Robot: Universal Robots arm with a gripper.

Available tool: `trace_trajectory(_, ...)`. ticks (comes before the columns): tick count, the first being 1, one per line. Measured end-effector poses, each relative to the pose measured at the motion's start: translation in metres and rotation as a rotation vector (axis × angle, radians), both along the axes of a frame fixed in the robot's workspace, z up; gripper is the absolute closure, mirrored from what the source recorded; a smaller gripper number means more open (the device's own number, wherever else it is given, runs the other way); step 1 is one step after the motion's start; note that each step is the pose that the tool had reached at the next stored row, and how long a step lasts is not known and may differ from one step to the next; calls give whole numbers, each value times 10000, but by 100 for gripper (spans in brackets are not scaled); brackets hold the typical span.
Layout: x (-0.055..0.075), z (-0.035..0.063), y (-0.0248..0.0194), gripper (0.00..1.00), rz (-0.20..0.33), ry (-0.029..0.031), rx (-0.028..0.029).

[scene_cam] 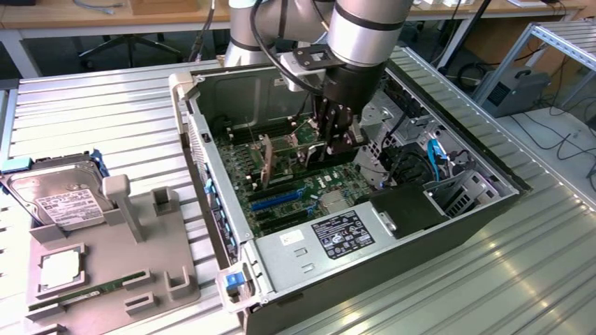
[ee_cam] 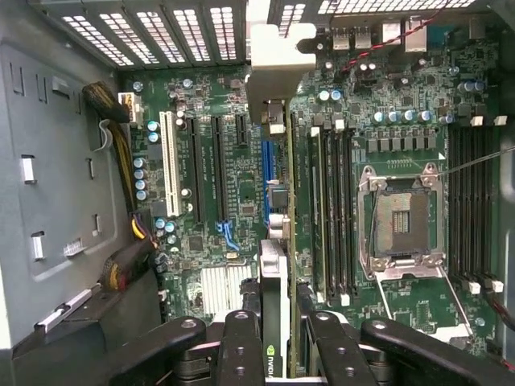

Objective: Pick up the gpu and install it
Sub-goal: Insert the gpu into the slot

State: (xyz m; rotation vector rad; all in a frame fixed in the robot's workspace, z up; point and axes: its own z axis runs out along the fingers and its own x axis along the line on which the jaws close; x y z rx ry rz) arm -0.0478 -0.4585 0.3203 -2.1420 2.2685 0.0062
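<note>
At the exterior view's centre, the gripper (scene_cam: 336, 143) clamps the gpu (ee_cam: 275, 273) edge-on over the motherboard (scene_cam: 279, 199), between expansion slots (ee_cam: 197, 173) and CPU socket (ee_cam: 402, 213).

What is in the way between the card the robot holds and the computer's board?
Nothing that I can see. The gripper is shut on the gpu, held on edge over the motherboard at the blue slot. No cable or part shows between them.

A green swirl logo marks the gpu (ee_cam: 273, 277); black print reads "NVIDIA".
</note>
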Motion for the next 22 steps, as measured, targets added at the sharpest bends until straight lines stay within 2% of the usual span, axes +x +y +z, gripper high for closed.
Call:
trace_trajectory(7, -115, -8, 0, 73, 0, 1, 0)
trace_trajectory(10, -214, -9, 0, 73, 0, -19, 25)
trace_trajectory(13, -246, -14, 0, 73, -8, -35, 42)
trace_trajectory(15, -282, -81, 0, 73, -23, -34, 10)
trace_trajectory(18, -293, -133, 0, 73, -36, -33, -51)
trace_trajectory(21, -293, -135, 0, 73, -37, -27, -60)
trace_trajectory(22, -290, -135, 0, 73, -40, 46, -69)
